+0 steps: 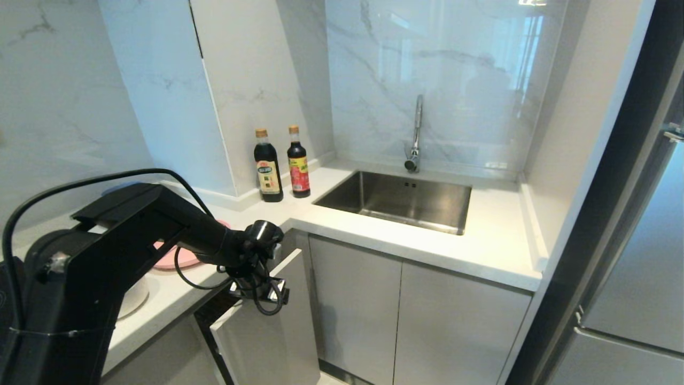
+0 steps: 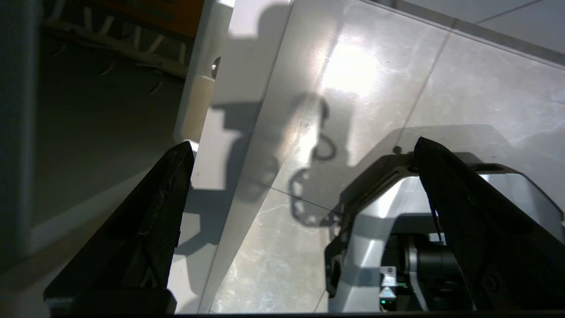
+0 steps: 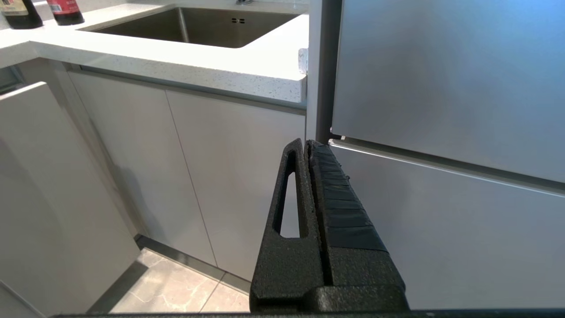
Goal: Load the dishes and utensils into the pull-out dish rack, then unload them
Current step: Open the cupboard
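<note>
My left arm hides most of the pink plate (image 1: 179, 258) on the worktop (image 1: 497, 235). The left gripper (image 2: 304, 154) hangs with jaws wide astride the pull-out dish rack (image 1: 267, 331) front's top edge; right gripper (image 3: 309, 148) jaws pressed together.

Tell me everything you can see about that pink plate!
The pink plate is round, flat and pale pink, with a smooth, glossy look. It lies flat on the white countertop, near the counter's front edge on the robot's left. The robot's black left arm hides most of it, so only a curved slice below the arm and a smaller bit of rim above it show. Nothing can be seen on those parts, and no fingers touch them.
</note>
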Robot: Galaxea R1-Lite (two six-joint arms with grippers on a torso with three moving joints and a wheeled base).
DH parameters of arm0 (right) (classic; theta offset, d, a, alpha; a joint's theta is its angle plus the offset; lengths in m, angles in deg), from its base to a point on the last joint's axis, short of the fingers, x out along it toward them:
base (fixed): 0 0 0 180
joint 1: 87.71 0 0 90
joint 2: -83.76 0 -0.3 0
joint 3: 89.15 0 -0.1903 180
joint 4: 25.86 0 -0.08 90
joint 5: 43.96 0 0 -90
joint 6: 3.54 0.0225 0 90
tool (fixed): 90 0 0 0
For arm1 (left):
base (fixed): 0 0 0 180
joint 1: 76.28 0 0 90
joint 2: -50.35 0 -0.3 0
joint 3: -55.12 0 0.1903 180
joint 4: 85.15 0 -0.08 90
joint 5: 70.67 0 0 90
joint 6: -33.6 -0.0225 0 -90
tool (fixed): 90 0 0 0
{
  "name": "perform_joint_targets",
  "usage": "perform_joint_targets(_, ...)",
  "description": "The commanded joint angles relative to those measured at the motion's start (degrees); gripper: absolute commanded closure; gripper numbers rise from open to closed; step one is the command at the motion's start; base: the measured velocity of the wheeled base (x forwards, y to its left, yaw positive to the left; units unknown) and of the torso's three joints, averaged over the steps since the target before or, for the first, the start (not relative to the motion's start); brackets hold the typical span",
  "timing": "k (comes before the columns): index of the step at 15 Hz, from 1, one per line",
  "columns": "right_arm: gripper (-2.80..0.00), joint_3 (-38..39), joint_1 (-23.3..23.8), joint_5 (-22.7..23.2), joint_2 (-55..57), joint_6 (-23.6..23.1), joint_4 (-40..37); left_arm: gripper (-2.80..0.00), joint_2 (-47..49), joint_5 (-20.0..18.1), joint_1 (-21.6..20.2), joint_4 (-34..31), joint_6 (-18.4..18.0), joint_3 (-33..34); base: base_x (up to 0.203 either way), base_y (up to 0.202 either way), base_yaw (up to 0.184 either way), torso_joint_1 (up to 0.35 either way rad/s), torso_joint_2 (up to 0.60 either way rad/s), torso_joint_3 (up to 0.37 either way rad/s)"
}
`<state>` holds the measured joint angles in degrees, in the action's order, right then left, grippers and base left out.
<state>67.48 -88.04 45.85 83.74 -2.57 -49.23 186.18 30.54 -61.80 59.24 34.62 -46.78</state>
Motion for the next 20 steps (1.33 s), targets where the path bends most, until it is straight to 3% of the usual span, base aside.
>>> perform_joint_targets(1, 0.0, 0.09, -0.02, 0.01, 0.02, 0.09, 0.0, -2.8, -0.3, 0.04, 1.25, -0.07, 0.91, 0.13, 0.0, 0.0, 0.0, 0.0, 0.0, 0.0)
perform_joint_targets(14, 0.0, 0.09, -0.02, 0.01, 0.02, 0.0, 0.0, -2.8, -2.64, -0.49, 16.12, 0.11, 14.62, 2.72, 0.0, 0.0, 0.0, 0.0, 0.0, 0.0)
perform_joint_targets(20, 0.0, 0.09, -0.02, 0.01, 0.02, 0.0, 0.0, -2.8, -3.1, -0.58, 26.92, -0.1, 22.99, 3.76, 0.0, 0.0, 0.0, 0.0, 0.0, 0.0)
